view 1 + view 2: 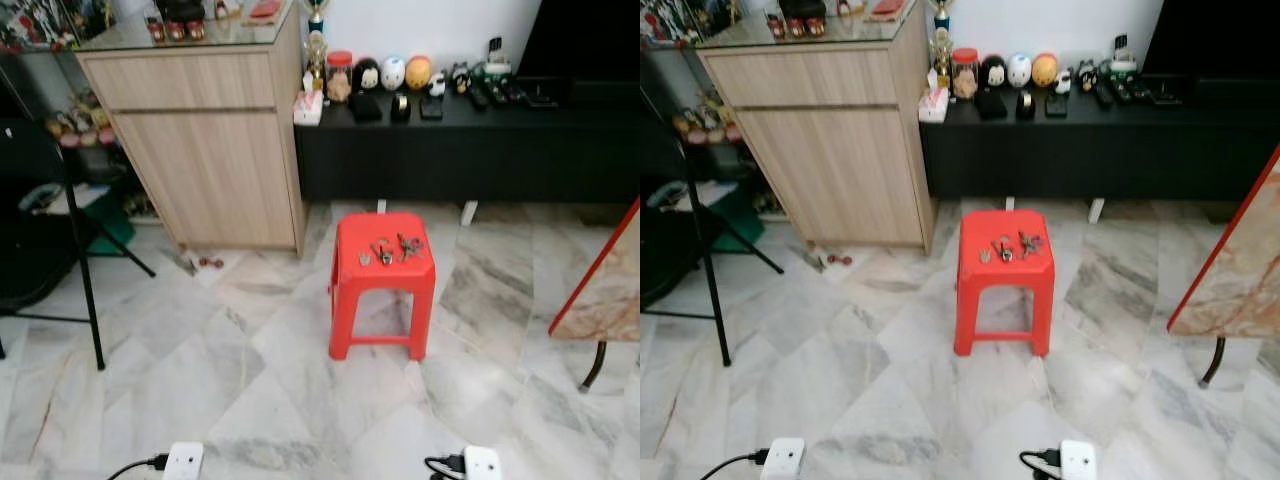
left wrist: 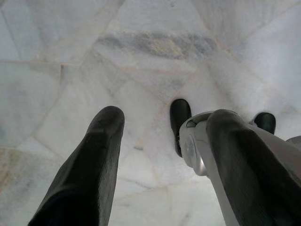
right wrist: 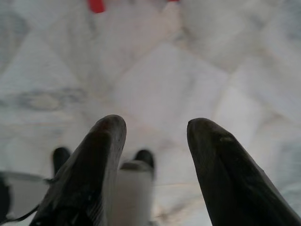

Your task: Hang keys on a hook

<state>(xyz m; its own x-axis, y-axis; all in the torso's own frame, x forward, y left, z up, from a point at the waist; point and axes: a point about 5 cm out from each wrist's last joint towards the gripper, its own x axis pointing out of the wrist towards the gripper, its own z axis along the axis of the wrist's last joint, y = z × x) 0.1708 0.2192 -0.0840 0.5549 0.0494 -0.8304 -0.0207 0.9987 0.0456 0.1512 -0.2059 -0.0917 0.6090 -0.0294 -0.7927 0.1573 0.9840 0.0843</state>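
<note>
A bunch of keys [image 1: 396, 248] lies on top of a red plastic stool [image 1: 383, 285] in the middle of the marble floor, some way ahead of me. A small coin-like piece [image 1: 364, 259] lies beside the keys. My left gripper [image 2: 162, 120] hangs low over the floor, open and holding nothing. My right gripper [image 3: 155, 125] hangs the same way, open and empty, with a red stool leg [image 3: 96, 5] far beyond it. No hook can be made out.
A wooden cabinet [image 1: 205, 140] stands at the back left, a low black TV bench [image 1: 460, 140] with figurines behind the stool. A black stand leg [image 1: 85, 270] is on the left, a marble-topped table edge [image 1: 605, 280] on the right. My own feet [image 1: 183, 461] show at the bottom.
</note>
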